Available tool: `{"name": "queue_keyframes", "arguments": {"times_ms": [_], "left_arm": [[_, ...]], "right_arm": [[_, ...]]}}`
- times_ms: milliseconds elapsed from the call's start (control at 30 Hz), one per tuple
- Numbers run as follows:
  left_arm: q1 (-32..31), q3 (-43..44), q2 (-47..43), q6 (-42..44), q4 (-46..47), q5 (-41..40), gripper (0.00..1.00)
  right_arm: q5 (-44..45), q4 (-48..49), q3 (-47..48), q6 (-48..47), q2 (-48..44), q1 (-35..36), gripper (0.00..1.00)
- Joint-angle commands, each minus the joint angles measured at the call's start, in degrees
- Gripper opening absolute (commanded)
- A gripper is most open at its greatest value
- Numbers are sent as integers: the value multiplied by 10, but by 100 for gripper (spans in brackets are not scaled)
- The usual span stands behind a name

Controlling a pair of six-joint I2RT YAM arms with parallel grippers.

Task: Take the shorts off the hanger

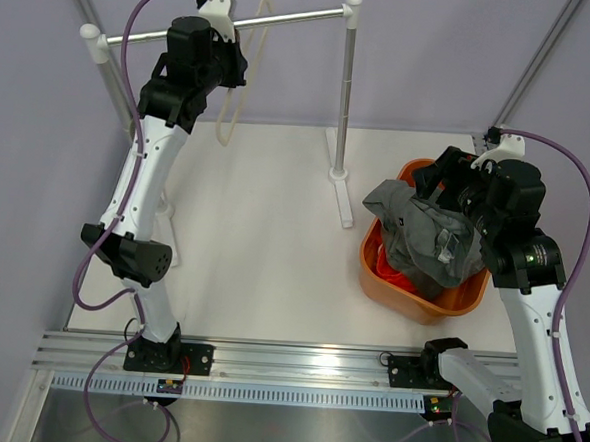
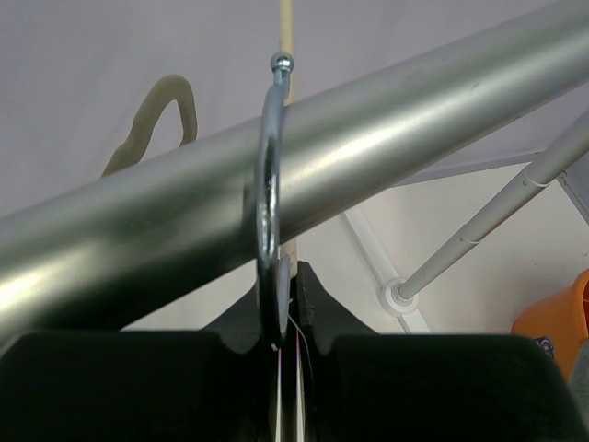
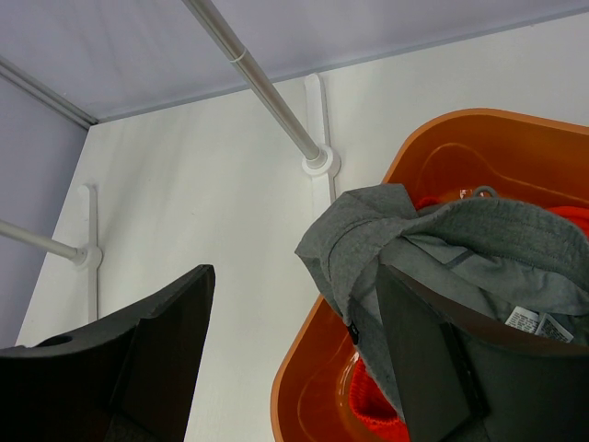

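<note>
Right wrist view: both shorts lie in the orange tub (image 3: 479,138) on the surface (image 3: 202,157) — the grey shorts (image 3: 479,230) heaped over the orange-red shorts (image 3: 377,419), both off the hanger (image 2: 267,203). Right jaws gape wide, nothing between them; left jaws are clamped on the hanger's metal hook over the rail (image 2: 414,129). Fabric looks light, limp, easily bunched — best pinched at the thicker waistband. Two white tags (image 3: 536,322) are too small to read.

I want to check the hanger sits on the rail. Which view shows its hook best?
The left wrist view: the metal hook curls over the rail close up, its shank between the fingers of the left gripper. The top external view shows only the hanger's pale loop; the right wrist view misses it.
</note>
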Motion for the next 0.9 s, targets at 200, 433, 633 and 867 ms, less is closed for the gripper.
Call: {"name": "queue_keyframes", "arguments": {"times_ms": [200,433,633,867], "left_arm": [[3,-24,-41,9,44,-15,14],[2,-25,-57,10,52,-6,21],[0,-32,-81,12,57,-5,32],[-4,-35,-109,12,41,-8,36]], "right_arm": [[-17,27,-2,-2,-5,-3,79],[-15,27,-2,-3,-8,-3,79],[-15,25,-1,-3,-10,-3,80],[-9,18,2,-7,-14,-3,80]]}}
